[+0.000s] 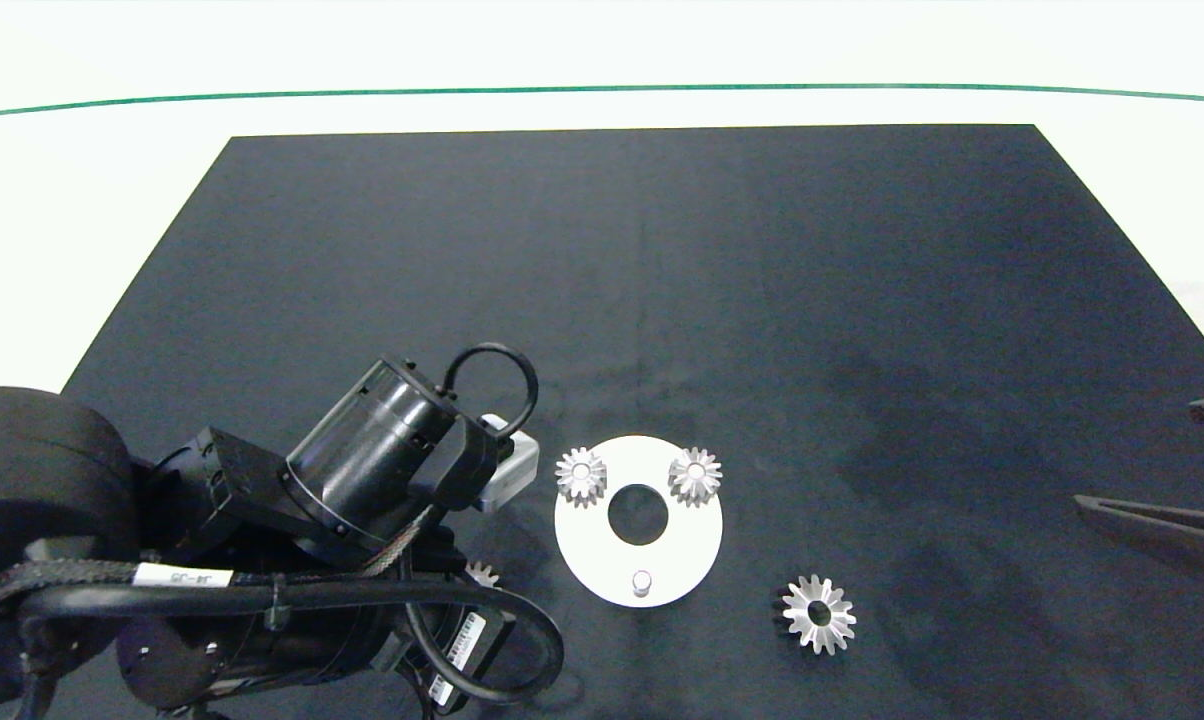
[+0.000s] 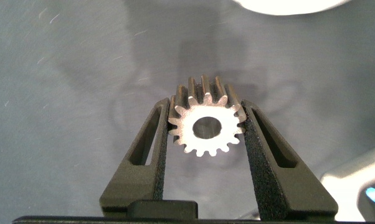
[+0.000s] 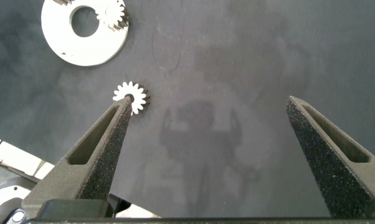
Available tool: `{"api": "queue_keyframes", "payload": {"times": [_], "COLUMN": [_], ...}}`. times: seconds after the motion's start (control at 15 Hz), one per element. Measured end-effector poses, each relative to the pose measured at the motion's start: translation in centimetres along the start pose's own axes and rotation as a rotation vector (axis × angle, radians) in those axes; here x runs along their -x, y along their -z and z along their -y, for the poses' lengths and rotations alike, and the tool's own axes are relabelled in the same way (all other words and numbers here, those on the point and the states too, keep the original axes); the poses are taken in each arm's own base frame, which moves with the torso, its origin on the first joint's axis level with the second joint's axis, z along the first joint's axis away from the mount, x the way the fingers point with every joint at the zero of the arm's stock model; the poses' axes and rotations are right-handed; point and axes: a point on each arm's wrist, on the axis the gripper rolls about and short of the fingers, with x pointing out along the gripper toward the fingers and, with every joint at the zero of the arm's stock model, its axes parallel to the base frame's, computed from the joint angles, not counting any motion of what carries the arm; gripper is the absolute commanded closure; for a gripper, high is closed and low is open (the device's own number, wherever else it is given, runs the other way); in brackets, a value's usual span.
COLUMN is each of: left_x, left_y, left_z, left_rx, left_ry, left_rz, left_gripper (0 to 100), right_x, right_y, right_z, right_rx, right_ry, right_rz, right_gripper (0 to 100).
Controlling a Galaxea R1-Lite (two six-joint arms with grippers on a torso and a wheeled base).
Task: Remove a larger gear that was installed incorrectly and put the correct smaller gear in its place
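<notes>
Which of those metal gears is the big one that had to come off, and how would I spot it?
Find the white round plate on the black mat. The larger gear lies loose on the mat beside it, toward the right arm. Its teeth are long and pointed like a star, like those of the two small gears on the plate.

A white label (image 1: 182, 577) on the left arm's cable bears unreadable characters.

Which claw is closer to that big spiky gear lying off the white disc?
Right. The right claw hangs open beside the larger gear; the left claw grips the smaller gear beyond the white disc.
</notes>
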Motion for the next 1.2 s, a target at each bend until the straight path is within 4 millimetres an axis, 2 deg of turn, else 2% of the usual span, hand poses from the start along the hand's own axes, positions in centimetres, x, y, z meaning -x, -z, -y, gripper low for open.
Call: {"api": "queue_keyframes", "payload": {"times": [0.4, 0.87, 1.2], "left_x": [1.7, 0.4, 1.1], "left_y": [-3.8, -6.1, -7.7], "left_z": [2.8, 6.1, 7.1], "left_rx": [-0.067, -0.088, -0.081], "left_ry": [0.057, 0.018, 0.002], "left_rz": [0.012, 0.002, -0.047], "left_gripper": [81, 81, 81], "right_x": [0.5, 0.7, 0.7], "right_y": [0.1, 0.2, 0.2], "right_z": [0.2, 0.3, 0.3], "right_rx": [0.004, 0.004, 0.006], "right_ry": [0.0, -0.001, -0.001], "right_rz": [0.013, 0.021, 0.021], "right_gripper": [0, 0, 0]}}
